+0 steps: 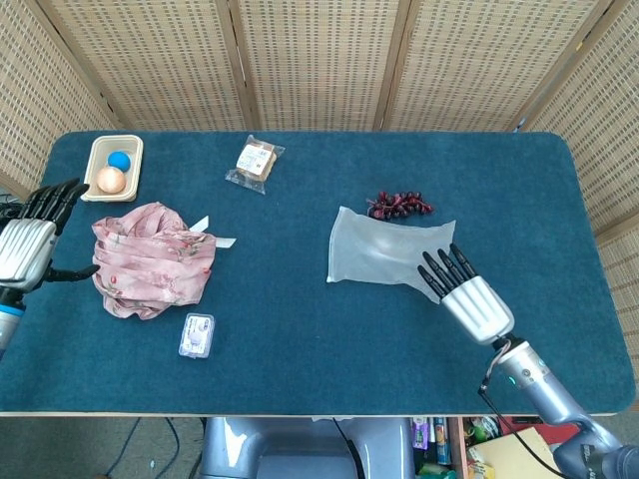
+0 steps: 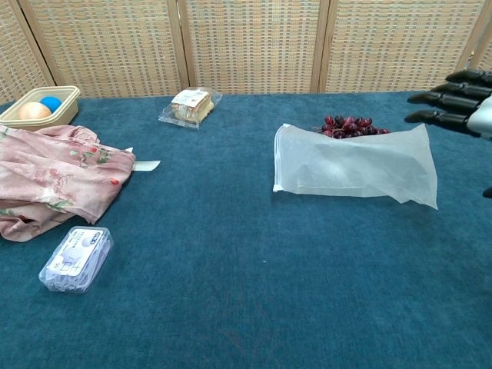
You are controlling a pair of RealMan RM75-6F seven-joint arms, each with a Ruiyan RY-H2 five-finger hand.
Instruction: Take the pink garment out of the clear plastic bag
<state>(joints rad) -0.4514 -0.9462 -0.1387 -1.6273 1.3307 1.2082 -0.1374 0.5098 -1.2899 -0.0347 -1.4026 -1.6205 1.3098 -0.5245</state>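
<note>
The pink garment lies crumpled on the table, well apart from the flat clear bag. Both the left hand and right hand hover released, fingers spread, grasping nothing.

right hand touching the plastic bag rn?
Apart. Chest view shows the right hand raised off the clear plastic bag, fingers spread, with blue table visible between them.

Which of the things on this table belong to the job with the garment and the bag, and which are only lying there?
Belong to the job:
pink garment
clear plastic bag

Only lying there:
tray holding two balls
wrapped snack
grapes
small clear packet
</note>
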